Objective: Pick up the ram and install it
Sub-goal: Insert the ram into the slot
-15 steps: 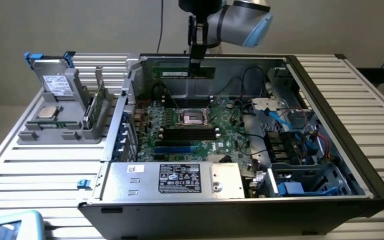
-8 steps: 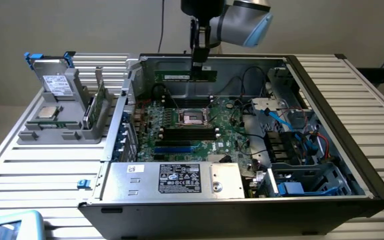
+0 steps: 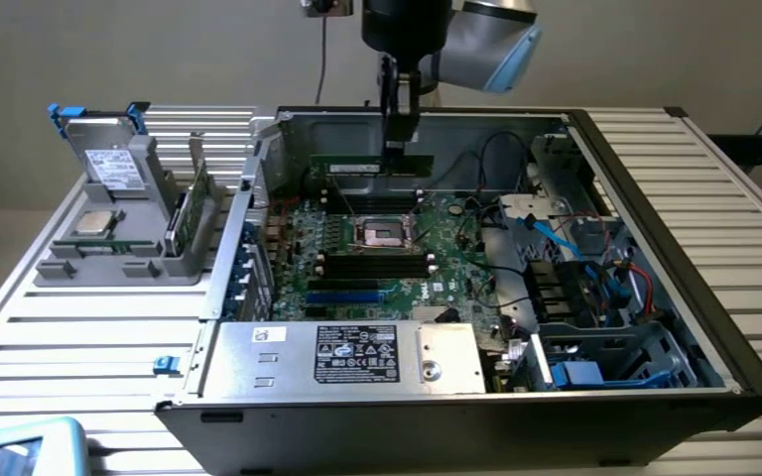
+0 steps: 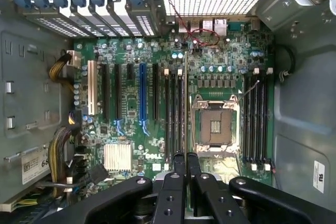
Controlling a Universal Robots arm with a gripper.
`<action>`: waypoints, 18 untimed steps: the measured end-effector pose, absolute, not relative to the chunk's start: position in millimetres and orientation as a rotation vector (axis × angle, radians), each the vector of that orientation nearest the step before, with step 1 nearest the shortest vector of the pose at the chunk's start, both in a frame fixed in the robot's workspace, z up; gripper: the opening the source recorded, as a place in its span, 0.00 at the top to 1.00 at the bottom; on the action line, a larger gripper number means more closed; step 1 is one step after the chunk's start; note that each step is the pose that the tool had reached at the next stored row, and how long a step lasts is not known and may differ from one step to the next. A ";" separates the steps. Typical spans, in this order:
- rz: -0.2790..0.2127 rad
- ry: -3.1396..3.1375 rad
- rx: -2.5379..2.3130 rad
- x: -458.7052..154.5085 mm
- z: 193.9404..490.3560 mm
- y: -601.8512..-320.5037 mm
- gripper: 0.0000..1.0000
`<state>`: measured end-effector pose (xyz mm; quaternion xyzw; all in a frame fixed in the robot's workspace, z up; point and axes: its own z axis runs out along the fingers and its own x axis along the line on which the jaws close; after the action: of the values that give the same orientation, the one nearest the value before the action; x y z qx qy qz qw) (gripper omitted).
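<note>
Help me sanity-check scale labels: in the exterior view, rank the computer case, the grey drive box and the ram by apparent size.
1. computer case
2. grey drive box
3. ram, long but very slim
No two look alike.

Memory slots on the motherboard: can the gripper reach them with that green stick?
Probably yes. The gripper, shut on the ram, hangs over the open case, and no cable crosses the slots below.

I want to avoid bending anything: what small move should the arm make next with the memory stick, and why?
Probably ease it straight down, slowly. The fingers are shut on the memory stick, which hangs above the motherboard inside the open case, parallel to the black slots beside the empty processor socket, and not yet seated.
</note>
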<state>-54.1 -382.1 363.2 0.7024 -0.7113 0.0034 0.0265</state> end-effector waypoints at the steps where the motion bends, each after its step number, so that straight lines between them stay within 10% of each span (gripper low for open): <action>1: 0.011 -2.200 2.168 -53.7 361.7 -382.1 0.87; 18: 0.037 -2.204 2.146 -49.7 339.2 -385.7 0.87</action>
<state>-49.7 -385.7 339.2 0.6972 -0.7160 0.0121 0.0328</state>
